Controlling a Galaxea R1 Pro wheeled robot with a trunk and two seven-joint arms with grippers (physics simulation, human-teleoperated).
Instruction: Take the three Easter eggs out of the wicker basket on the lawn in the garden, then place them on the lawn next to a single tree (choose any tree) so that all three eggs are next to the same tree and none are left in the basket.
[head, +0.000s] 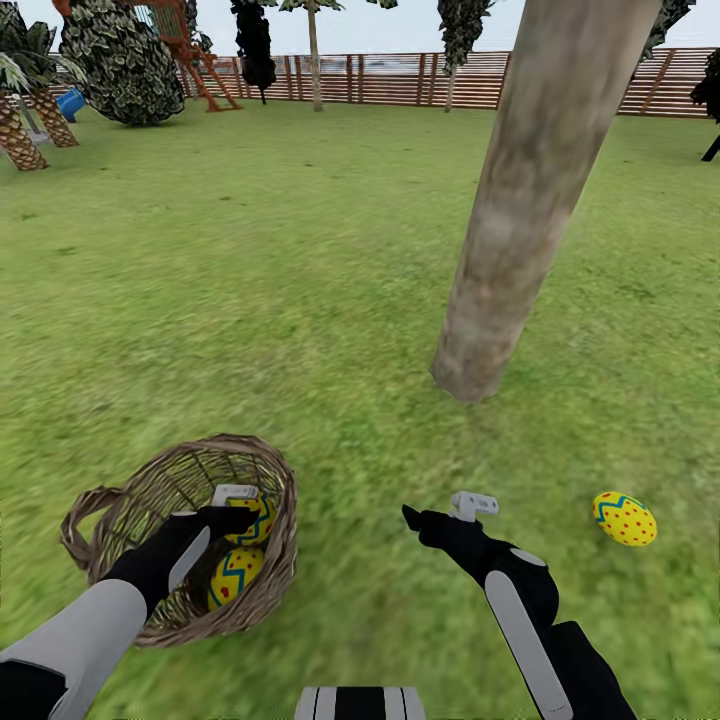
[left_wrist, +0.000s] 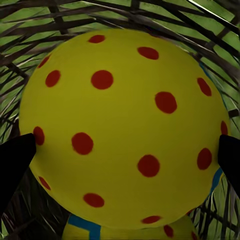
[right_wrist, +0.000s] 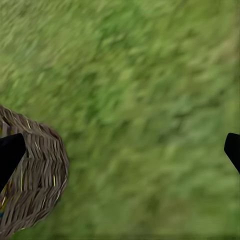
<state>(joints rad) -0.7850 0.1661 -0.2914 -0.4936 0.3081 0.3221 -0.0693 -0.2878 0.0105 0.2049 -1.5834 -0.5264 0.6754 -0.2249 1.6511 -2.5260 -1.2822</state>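
Left gripper (head: 243, 512) inside wicker basket (head: 262, 583) straddles upper egg (left_wrist: 125, 125), fingers touching.

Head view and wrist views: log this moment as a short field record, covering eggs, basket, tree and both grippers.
eggs in wicker basket: two, upper egg and lower egg
egg on lawn: one, right of the tree trunk
left gripper: inside the basket, fingers either side of the upper egg
right gripper: open over grass, holding nothing
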